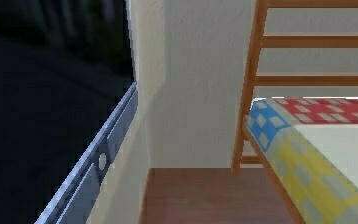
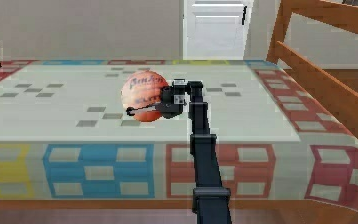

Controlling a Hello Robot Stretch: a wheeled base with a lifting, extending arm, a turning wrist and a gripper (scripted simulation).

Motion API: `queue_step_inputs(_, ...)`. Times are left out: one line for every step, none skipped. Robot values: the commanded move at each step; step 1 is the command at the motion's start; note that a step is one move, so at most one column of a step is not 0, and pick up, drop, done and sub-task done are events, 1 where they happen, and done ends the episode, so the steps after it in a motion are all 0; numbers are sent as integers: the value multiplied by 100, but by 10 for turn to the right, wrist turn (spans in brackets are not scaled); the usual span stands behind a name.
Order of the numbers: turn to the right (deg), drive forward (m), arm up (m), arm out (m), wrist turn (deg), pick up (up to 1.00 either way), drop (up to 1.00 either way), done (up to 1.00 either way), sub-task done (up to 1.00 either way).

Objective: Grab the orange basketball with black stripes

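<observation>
End effector [image 2: 160,103] is at the orange basketball [image 2: 138,90], which shows mid-bed [image 2: 77,125]. You cannot tell whether it holds anything. Arm [image 2: 203,150] is extended across the bed, probably because the ball lies well in from the near edge.

A: Where does the forward view look?
B: Ahead and somewhat down, close against a wall [image 1: 192,70], the bed's [image 1: 251,85] corner at its right edge.
A: And the arm side view?
B: Sideways across that same bed, near above its quilt [image 2: 67,112], toward a white door [image 2: 217,25].
</observation>
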Motion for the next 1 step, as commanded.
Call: queue_step_inputs(0,0,10,0,0,0,0,0,0)
